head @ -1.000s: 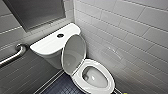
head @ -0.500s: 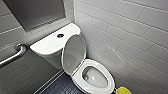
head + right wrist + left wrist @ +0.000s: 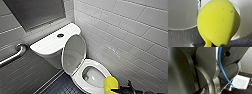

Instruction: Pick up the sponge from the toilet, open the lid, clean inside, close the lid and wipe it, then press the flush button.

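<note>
- At the lower right of the head view, the sponge [image 3: 111, 84] is held by the near rim of the toilet [image 3: 80, 81], clamped in the closed right gripper [image 3: 117, 89].
- The lid [image 3: 73, 53] is seen raised, upright against the tank; the flush button [image 3: 60, 35] is set in the tank top, upper centre.
- A grab bar [image 3: 13, 56] is shown at the left edge, pale wall tiles [image 3: 130, 32] at the right.
- From the right wrist, the sponge is shown large: bright yellow, rounded, pinched narrow at the bottom edge.
- From the left wrist, a blue cable [image 3: 221, 67] is seen across dark robot housings.
</note>
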You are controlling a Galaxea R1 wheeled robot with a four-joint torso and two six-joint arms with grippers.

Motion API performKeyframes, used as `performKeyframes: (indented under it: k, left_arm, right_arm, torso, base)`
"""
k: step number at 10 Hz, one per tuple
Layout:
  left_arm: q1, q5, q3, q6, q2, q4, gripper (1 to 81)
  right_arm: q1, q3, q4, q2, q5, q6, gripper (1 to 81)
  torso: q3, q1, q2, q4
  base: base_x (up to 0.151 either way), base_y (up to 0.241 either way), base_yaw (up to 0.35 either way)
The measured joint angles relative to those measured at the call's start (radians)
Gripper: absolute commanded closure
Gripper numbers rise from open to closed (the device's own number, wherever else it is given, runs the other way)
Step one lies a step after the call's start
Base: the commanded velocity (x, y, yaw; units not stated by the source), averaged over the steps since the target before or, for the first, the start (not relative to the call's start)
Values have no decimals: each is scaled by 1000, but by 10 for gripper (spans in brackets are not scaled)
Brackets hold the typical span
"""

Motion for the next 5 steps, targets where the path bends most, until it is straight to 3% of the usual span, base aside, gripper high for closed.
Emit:
performKeyframes:
  k: [5]
  left_arm:
    - [-4, -1, -2, 0, -15, -2, 10]
  right_arm:
    - [169, -290, -5, 260, -178, -1, 811]
  torso:
    - [0, 0, 0, 0]
  base:
    - [0, 0, 0]
